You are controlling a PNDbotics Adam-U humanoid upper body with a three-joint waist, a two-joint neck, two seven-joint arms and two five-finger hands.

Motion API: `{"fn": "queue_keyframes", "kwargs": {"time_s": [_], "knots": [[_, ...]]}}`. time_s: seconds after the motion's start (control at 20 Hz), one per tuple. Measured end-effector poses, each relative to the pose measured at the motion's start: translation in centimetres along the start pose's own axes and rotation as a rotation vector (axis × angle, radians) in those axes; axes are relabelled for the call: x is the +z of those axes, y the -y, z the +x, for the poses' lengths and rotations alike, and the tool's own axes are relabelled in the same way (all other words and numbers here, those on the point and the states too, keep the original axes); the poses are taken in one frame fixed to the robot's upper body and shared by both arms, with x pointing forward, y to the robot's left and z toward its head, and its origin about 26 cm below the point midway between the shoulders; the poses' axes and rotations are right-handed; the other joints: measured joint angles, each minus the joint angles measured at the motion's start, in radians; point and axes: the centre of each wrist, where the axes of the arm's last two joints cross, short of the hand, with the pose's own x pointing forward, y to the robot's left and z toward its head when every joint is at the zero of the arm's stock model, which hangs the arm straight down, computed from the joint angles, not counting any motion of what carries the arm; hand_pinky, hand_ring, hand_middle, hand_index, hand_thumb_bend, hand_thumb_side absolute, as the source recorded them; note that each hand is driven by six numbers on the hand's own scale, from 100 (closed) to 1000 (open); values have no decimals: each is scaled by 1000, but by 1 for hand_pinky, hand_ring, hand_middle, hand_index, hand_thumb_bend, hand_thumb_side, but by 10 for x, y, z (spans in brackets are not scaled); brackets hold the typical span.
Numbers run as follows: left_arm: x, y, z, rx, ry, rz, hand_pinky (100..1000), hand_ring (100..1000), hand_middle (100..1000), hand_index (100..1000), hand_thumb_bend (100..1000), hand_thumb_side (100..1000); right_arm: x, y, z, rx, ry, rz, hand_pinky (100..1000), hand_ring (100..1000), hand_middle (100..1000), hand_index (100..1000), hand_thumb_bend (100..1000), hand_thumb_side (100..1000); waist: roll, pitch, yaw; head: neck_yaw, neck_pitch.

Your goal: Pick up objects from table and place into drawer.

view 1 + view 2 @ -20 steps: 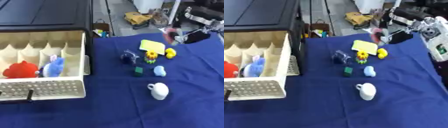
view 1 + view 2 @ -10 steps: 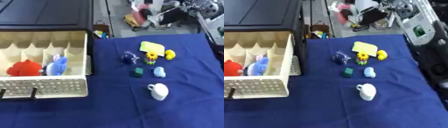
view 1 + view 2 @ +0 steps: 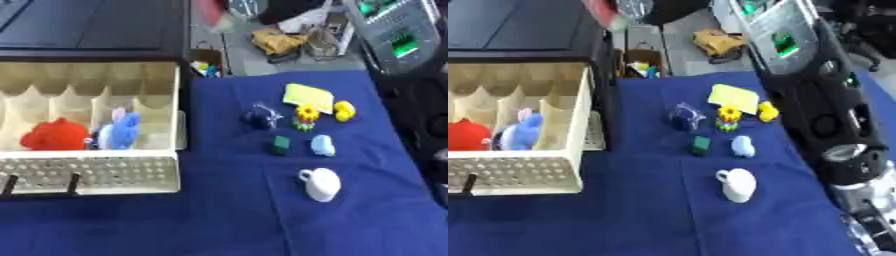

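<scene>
Left eye view. Right arm (image 3: pixel 411 35): black, with a panel lit green, entering at the upper right and reaching back past the far edge of the table; its hand is lost in blur near the top, so whether the fingers are released, clenched or grasping cannot be told; a pinkish-red smear (image 3: pixel 210 12) shows at the top edge, unidentified; left hand not seen. Drawer (image 3: pixel 92 172): cream, pulled open at the left, perforated front panel with dark handle, interior split by scalloped dividers; contents: red plush toy (image 3: pixel 54 135) in a front compartment, blue rabbit toy (image 3: pixel 118 131) just beside it on its right; the other compartments cannot be read. Blue tablecloth (image 3: pixel 227 210): carries the loose items, all well apart from the drawer; yellow flat pad (image 3: pixel 308 96) farthest back; yellow duck (image 3: pixel 344 110) touching or just beside its right corner; sunflower toy (image 3: pixel 305 116) in front of the pad; dark blue object (image 3: pixel 259 119) to the left of the sunflower; dark green block (image 3: pixel 280 145); light blue object (image 3: pixel 322 145) beside the block on its right; white cup (image 3: pixel 322 183) nearest, standing upright, handle to the left.

Right eye view. Right arm (image 3: pixel 833 115): black with a silver joint low down, filling the right side, rising over the table's right edge; its hand is partly in sight at the top edge; same objects, same arrangement.
</scene>
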Motion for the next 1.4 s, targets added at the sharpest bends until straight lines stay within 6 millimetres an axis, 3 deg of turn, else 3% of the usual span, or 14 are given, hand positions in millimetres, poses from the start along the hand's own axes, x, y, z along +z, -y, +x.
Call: {"fn": "queue_keyframes", "kwargs": {"time_s": [0.55, 0.8, 0.85, 0.9, 1.05, 1.2, 1.3, 1.4], "knots": [[0, 2, 0, 16, -8, -3, 430, 501, 489, 686, 153, 1000, -33, -23, 27, -87, 105, 29, 753, 773, 421, 377, 100, 207, -5, -3, 23, -8, 0], [-1, 2, 0, 20, -5, -2, 429, 501, 489, 685, 153, 1000, -34, -36, 24, -104, 95, 70, 757, 778, 422, 379, 100, 209, -5, -3, 24, -8, 0], [-2, 2, 0, 21, -3, -3, 429, 502, 489, 685, 153, 1000, -34, -40, 22, -107, 90, 79, 757, 778, 422, 379, 106, 172, -5, -3, 25, -9, 0], [-2, 2, 0, 21, -3, -3, 429, 502, 490, 685, 153, 1000, -34, -43, 21, -110, 84, 86, 758, 778, 422, 379, 100, 212, -4, -2, 26, -9, 0], [-2, 3, 0, 22, -1, -5, 429, 502, 490, 685, 153, 1000, -35, -50, 17, -111, 68, 99, 759, 779, 424, 382, 102, 216, -1, 2, 30, -12, -1], [-2, 3, 0, 22, 1, -6, 429, 502, 490, 685, 154, 1000, -37, -58, 13, -103, 58, 116, 765, 791, 459, 419, 180, 279, 0, 6, 32, -13, -1], [-2, 3, 0, 22, 1, -6, 429, 502, 490, 685, 153, 1000, -37, -63, 11, -95, 58, 132, 774, 812, 521, 503, 276, 370, 0, 8, 32, -14, -1], [-2, 3, 0, 23, 1, -6, 429, 502, 491, 685, 153, 1000, -37, -64, 10, -87, 68, 143, 788, 842, 625, 652, 381, 483, 0, 8, 31, -15, -1]]}}
